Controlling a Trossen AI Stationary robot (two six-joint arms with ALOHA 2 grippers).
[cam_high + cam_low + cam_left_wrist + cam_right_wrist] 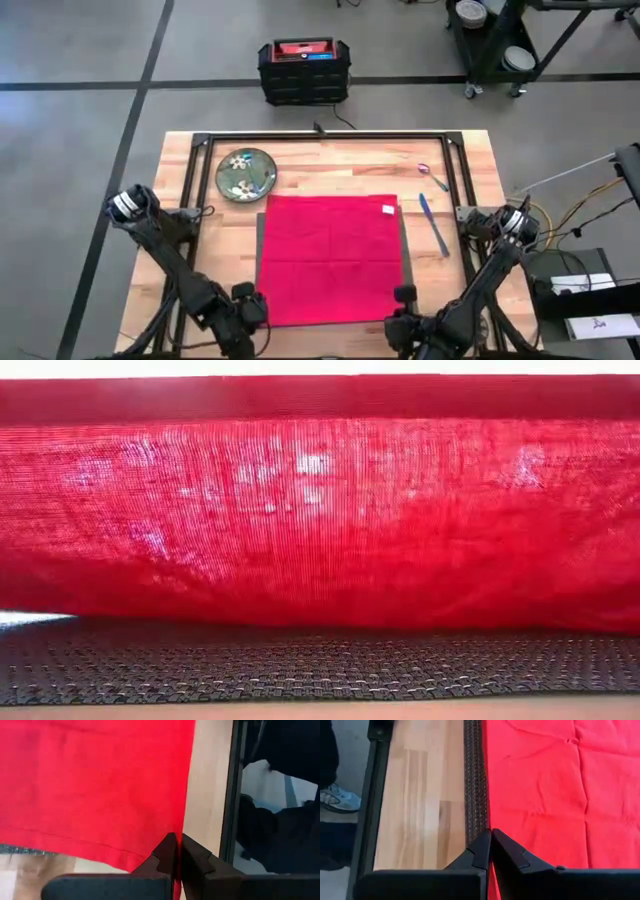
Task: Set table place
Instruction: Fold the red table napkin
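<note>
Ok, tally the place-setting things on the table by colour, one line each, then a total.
Red: 1, the napkin
Dark grey: 1, the placemat
Green: 1, the plate
Blue: 1, a utensil
Purple: 1, a utensil
Total: 5

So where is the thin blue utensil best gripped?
Probably at mid-handle, from straight above, fingers across its width: the thin blue utensil lies flat on the light wood table, right of the red cloth napkin, with bare wood on both sides.

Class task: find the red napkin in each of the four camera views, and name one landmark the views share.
High view: red napkin spread at table centre.
Low view: it fills most of the picture.
Left wrist view: corner pinched by the left gripper.
Right wrist view: edge pinched by the right gripper.
Shared landmark: dark placemat beneath it.
</note>
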